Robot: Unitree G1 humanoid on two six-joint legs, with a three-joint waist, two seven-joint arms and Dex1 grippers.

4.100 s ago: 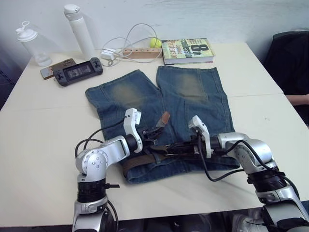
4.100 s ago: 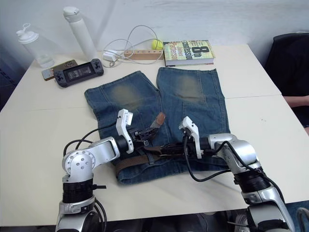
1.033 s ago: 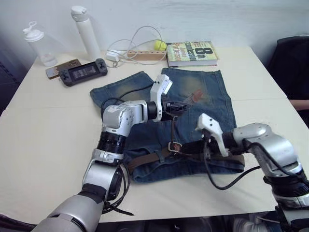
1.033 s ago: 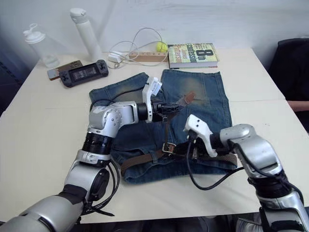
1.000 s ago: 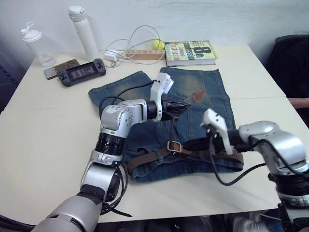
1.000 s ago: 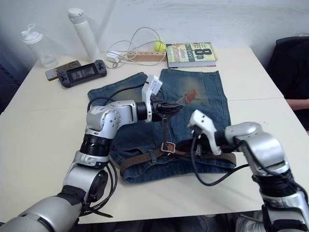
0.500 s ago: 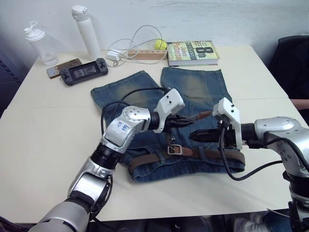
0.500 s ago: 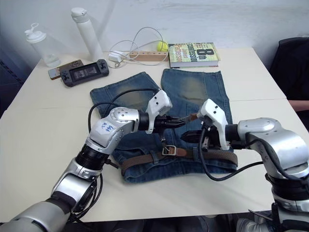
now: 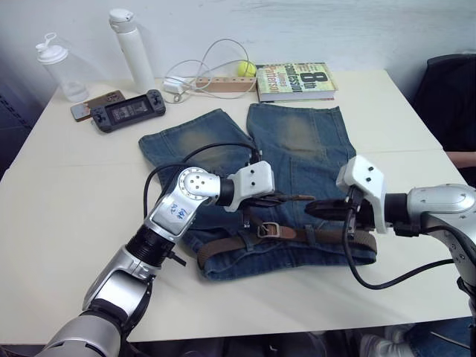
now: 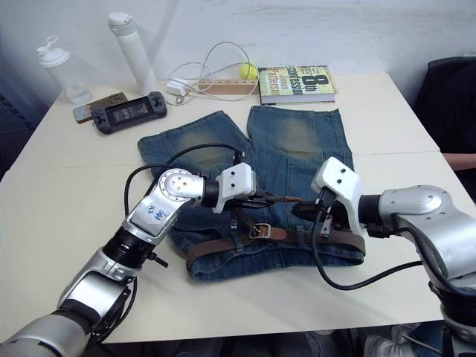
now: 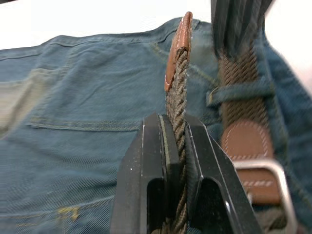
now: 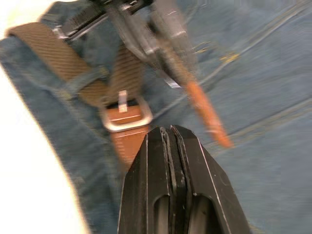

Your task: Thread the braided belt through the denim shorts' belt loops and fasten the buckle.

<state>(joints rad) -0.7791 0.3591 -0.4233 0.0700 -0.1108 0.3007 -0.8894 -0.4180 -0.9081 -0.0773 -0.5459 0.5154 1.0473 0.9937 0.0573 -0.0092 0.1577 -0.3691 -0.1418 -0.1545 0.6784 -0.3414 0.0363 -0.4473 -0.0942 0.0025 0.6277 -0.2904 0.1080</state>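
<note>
Left gripper (image 11: 175,127) clamped on the braided belt (image 11: 176,97) near its tip, held above the denim shorts (image 9: 297,141) mid-waistband. Rest of belt runs through the belt loops (image 11: 239,90); buckle (image 9: 268,230) lies at centre. Right gripper (image 12: 170,134) clenched, holding nothing, just right of the tip.

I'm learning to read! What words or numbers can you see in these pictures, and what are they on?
"8": big numeral on the book cover at the far edge of the table.
Other words on the book's cover: "th", "Confession", "James Patterson".
Blue marks on the left arm's round joint: too small to read.
</note>
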